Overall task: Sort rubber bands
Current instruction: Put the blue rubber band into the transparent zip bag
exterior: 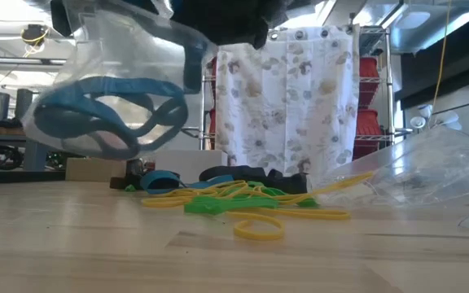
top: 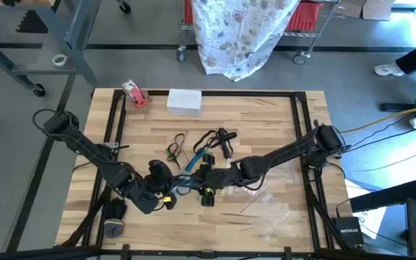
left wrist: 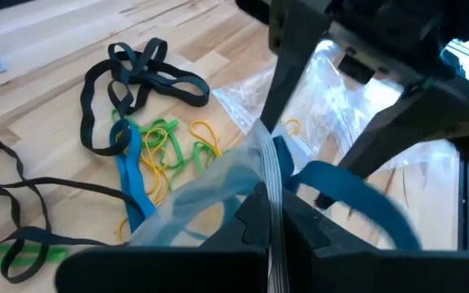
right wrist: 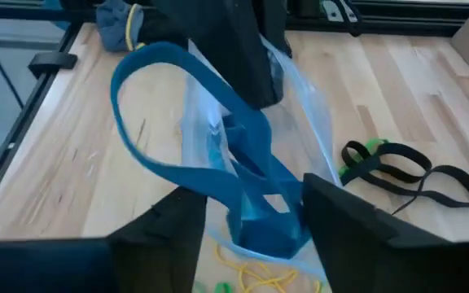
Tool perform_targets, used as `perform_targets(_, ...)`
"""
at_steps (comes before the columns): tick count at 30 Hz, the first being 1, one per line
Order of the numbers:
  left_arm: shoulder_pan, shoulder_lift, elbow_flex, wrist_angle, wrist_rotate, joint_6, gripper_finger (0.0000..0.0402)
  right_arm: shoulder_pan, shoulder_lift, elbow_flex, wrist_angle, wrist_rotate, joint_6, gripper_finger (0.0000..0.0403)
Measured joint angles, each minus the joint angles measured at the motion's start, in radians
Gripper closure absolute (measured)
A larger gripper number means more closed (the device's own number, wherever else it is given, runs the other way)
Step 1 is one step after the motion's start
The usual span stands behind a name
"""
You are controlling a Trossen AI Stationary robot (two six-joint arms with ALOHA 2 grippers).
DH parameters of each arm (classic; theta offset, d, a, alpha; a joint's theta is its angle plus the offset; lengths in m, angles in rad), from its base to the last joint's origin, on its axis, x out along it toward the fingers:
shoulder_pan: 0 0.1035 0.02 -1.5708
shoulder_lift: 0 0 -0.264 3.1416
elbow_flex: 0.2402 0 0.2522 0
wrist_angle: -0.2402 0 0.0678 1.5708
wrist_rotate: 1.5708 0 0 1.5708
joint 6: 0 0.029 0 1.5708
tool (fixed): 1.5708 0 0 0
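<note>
A clear plastic bag hangs above the table with blue rubber bands in it; my left gripper is shut on it. One blue band loops up out of the bag's mouth. My right gripper is open, a finger on either side of that band and the bag. Black bands, green and yellow bands and one more blue band lie loose on the wooden table. My left gripper pinches the bag's upper edge between its two fingers, slanting down from the table's left. The bag hangs below the fingers, clear of the table, with the blue bands resting in its bottom. My right gripper: whether its open fingers touch the blue band, I cannot tell.
A red-and-white tape roll and a white box stand at the far edge. More clear bags lie at the near right. Black frame rails run along the table's sides.
</note>
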Motion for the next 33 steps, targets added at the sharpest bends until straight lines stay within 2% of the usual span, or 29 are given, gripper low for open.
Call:
perform_targets(10,0.0,0.0,0.0,-0.006,0.0,0.0,0.0402,0.014,0.0,0.122,-0.273,0.011,-0.079,0.0201)
perform_targets(28,-0.014,0.0,0.0,-0.019,0.0,-0.001,0.0402,0.092,-0.036,0.137,-0.35,0.023,-0.111,0.0201)
perform_targets(33,-0.022,0.0,0.0,-0.023,-0.002,-0.005,0.0402,0.128,-0.037,0.107,-0.334,0.105,-0.128,0.0201)
